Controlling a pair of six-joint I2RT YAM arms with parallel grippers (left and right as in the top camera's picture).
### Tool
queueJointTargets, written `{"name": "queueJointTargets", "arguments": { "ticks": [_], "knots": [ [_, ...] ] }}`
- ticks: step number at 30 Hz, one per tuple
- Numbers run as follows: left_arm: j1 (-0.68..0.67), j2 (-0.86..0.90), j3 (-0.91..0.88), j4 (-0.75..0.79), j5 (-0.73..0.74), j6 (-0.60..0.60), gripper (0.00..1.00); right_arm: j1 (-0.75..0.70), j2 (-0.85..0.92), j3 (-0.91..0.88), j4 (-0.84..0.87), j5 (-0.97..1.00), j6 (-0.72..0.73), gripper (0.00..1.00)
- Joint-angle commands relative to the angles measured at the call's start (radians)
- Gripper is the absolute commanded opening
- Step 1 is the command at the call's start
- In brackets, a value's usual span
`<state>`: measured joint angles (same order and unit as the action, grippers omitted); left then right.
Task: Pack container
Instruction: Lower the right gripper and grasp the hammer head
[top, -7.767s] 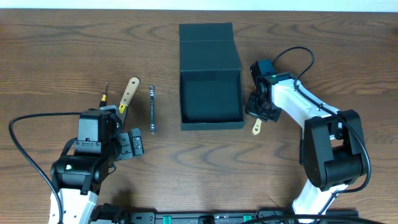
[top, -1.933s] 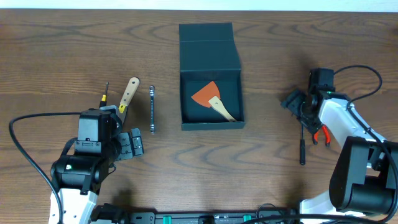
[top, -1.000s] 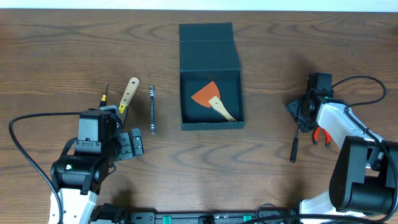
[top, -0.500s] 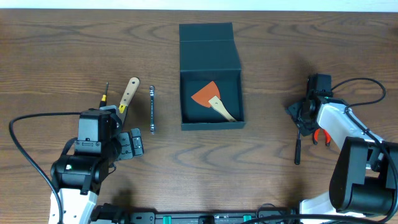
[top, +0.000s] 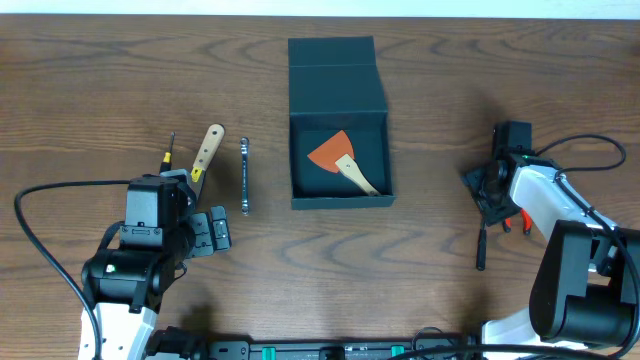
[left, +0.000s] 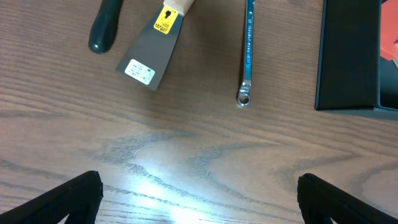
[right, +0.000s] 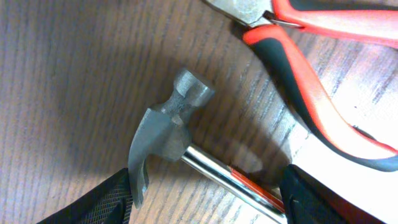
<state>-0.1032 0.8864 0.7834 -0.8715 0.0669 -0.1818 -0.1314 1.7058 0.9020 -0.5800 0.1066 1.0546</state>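
The container (top: 337, 75) stands open mid-table, its lid folded back; an orange-bladed scraper (top: 343, 160) lies inside. My right gripper (top: 490, 190) is down at the table on the right, open, its jaws either side of a hammer's steel neck (right: 227, 176) just below the head (right: 165, 134). One finger (right: 106, 202) sits close against the claw; the other (right: 317, 202) stands off the shaft. The hammer's dark handle (top: 481, 245) trails toward the front edge. My left gripper (left: 199, 199) hangs wide open over bare wood at the front left, holding nothing.
Red-handled pliers (right: 311, 81) lie right beside the hammer. Left of the container (left: 348, 56) lie a wrench (left: 249, 50), a wooden-handled putty knife (left: 149, 62) and a small screwdriver (left: 106, 28). Cables loop from both arms.
My right gripper's jaws have spread wider around the hammer's neck. The hammer's handle has swung a little to the right. The left arm has not moved.
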Motion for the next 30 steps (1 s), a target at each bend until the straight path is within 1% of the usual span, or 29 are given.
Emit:
{"name": "queueJointTargets", "arguments": {
  "ticks": [1,5,10,11,13,14,15,25,26,29,30],
  "knots": [
    [-0.005,0.000,0.020,-0.003,-0.015,0.016,0.98,0.005,0.016,-0.014,-0.012,-0.006,0.049,0.66],
    [-0.005,0.000,0.020,-0.003,-0.015,0.016,0.98,0.005,0.017,-0.014,-0.028,-0.006,0.064,0.62],
    [-0.005,0.000,0.020,-0.003,-0.015,0.016,0.99,0.005,0.023,-0.014,-0.031,-0.006,0.063,0.46],
    [-0.005,0.000,0.020,-0.003,-0.015,0.016,0.98,0.005,0.027,-0.014,-0.032,-0.006,0.064,0.45],
    [-0.005,0.000,0.020,-0.003,-0.015,0.016,0.98,0.005,0.032,-0.014,-0.037,-0.006,0.063,0.39],
    [-0.005,0.000,0.020,-0.003,-0.015,0.016,0.98,0.006,0.034,-0.014,-0.040,-0.006,0.063,0.34],
    [-0.005,0.000,0.020,-0.003,-0.015,0.016,0.99,0.006,0.036,-0.014,-0.041,-0.006,0.063,0.31],
    [-0.005,0.000,0.020,-0.003,-0.015,0.016,0.99,0.006,0.039,-0.014,-0.048,-0.006,0.063,0.31],
    [-0.005,0.000,0.020,-0.003,-0.015,0.016,0.98,0.006,0.039,-0.014,-0.049,-0.006,0.058,0.29],
    [-0.005,0.000,0.020,-0.003,-0.015,0.016,0.99,0.006,0.039,-0.014,-0.049,-0.005,0.033,0.11],
    [-0.005,0.000,0.020,-0.003,-0.015,0.016,0.98,0.006,0.039,-0.014,-0.050,-0.005,0.029,0.11]
  ]
}}
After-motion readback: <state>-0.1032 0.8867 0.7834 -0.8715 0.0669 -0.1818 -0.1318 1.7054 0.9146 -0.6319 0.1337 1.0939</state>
